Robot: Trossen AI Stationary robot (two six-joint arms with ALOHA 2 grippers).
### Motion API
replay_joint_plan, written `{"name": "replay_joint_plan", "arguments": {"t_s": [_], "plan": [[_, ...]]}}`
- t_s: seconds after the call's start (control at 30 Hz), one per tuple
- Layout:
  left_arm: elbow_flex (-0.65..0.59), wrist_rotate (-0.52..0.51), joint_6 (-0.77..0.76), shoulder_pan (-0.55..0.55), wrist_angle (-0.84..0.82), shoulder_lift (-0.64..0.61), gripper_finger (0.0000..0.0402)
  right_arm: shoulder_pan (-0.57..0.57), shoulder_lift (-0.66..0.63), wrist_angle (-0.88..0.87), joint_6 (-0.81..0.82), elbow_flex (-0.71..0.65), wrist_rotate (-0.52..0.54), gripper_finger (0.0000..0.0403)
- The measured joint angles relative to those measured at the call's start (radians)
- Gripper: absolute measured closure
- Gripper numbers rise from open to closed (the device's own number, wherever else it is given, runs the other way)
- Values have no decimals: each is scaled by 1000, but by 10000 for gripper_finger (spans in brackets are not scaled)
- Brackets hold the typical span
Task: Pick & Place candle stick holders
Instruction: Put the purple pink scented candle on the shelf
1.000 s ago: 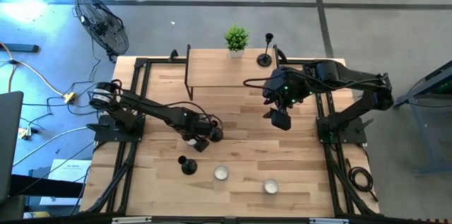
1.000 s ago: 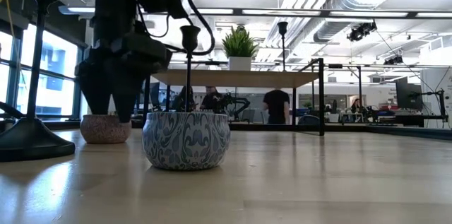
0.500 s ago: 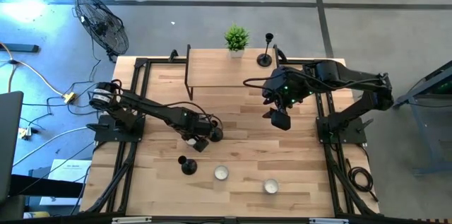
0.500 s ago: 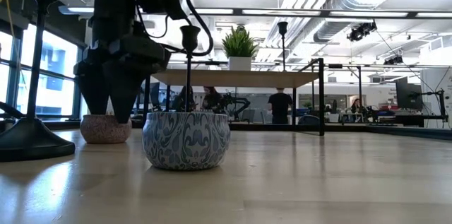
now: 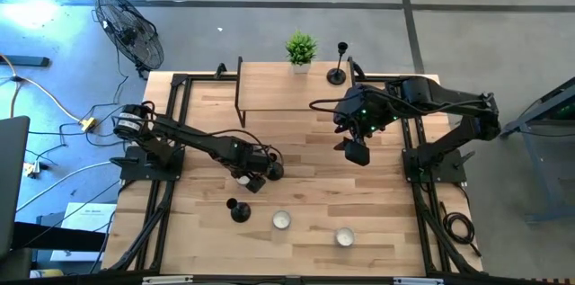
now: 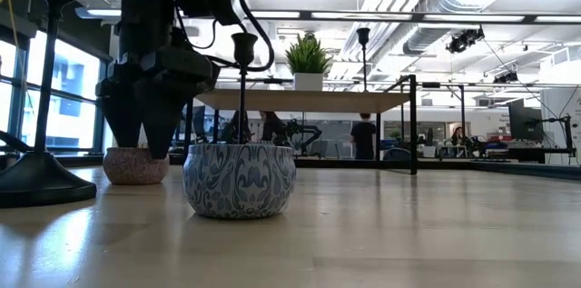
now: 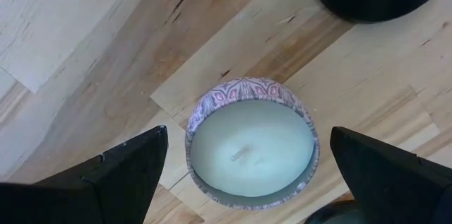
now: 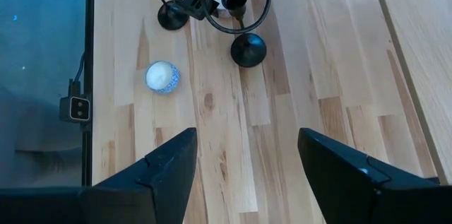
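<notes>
Left gripper [image 5: 252, 182] is sitting low over the middle of the wooden surface [image 5: 305, 132], jaws standing wide apart and holding nothing; in the left wrist view its fingers [image 7: 120, 171] are straddling a tealight candle with a pink-patterned tin [image 7: 251, 146], with clear wood showing between tin and fingers on both sides. One black candle stick holder [image 5: 274, 172] is standing just right of that gripper, its round base touching nothing I can make out. A second candle stick holder [image 5: 239, 210] is standing nearer the front edge, left of a white tealight [image 5: 281, 220]; another tealight [image 5: 344, 236] is sitting further right, near the front edge. The third candle stick holder [image 5: 338, 72] is standing upright at the far end, on the raised shelf [image 5: 269, 87], just right of the small green potted plant [image 5: 301, 49]. Right gripper [image 5: 356, 151] is hovering above the right-centre of the surface, well apart from all three holders, jaws partly apart and empty; its wrist view is looking down on bare planks past its fingers [image 8: 169, 167], with two holder bases and a blue-patterned tealight [image 8: 162, 76] farther off. In the low view the blue-patterned tin [image 6: 239, 179] is filling the foreground, a holder stem [image 6: 242, 84] is rising behind it, and a person [image 6: 363, 135] is standing in the room beyond.
</notes>
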Motion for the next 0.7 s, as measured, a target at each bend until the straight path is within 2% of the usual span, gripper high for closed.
{"name": "replay_joint_plan", "arguments": {"t_s": [0.3,0.7], "plan": [[0,-24,17,0,3,0,15,0,0,1,2,0,0,163],[-3,10,0,0,3,0,15,0,0,1,-5,0,0,163]]}}
